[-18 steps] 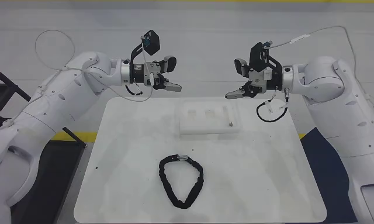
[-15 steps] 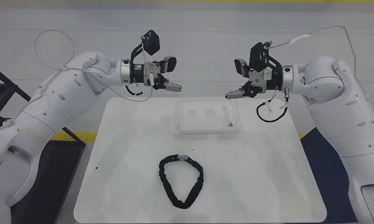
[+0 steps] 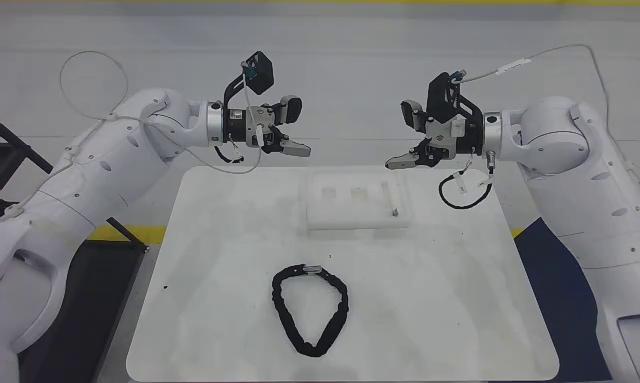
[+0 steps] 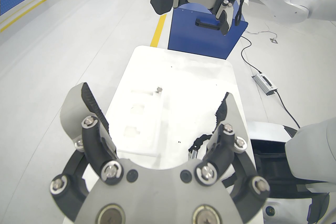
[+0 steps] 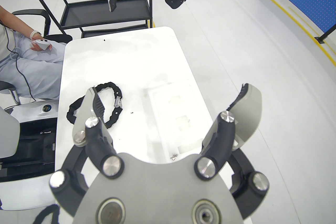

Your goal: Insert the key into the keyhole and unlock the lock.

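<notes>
A black fabric-covered chain lock (image 3: pixel 311 310) lies as a closed loop on the white table (image 3: pixel 220 283), its metal lock body (image 3: pixel 313 271) at the loop's far side. A small metal key (image 3: pixel 396 212) stands upright in a white foam tray (image 3: pixel 358 204) behind the chain. My left gripper (image 3: pixel 297 129) hangs open and empty above the table's far left edge. My right gripper (image 3: pixel 400 136) hangs open and empty above the far right edge, facing it. The left wrist view shows the key (image 4: pixel 158 89) and a bit of chain (image 4: pixel 199 139). The right wrist view shows the chain (image 5: pixel 107 86) and the key (image 5: pixel 173 156).
A blue cabinet (image 4: pixel 204 38) stands past the table's right end, with a cable and power brick (image 4: pixel 265 83) on the floor. A black shelf cart (image 5: pixel 105 12) stands past the left end. The foam tray has several empty recesses.
</notes>
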Controlling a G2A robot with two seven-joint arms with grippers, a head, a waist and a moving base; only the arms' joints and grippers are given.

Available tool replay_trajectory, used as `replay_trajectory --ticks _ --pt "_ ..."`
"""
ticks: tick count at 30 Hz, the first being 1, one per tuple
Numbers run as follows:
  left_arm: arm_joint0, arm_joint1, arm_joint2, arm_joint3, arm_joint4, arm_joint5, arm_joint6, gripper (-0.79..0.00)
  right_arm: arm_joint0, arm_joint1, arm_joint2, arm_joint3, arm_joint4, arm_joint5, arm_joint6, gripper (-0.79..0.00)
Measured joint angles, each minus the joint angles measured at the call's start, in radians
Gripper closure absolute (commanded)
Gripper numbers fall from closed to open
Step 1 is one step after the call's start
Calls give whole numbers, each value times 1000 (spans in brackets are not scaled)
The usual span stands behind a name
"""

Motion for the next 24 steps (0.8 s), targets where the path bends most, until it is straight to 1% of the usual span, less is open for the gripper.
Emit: replay_trajectory --ticks 5,9,17,24 --pt "0 0 0 0 0 0 0 -785 -3 0 0 0 -3 4 -4 -785" --pt "0 0 0 0 0 0 0 -785 -23 1 -1 12 -34 46 -37 -785" --pt "0 0 0 0 0 0 0 -785 -12 -9 -54 124 -36 80 3 -785" --pt "0 0 0 0 0 0 0 -785 -18 -22 -102 174 -94 158 9 -785"
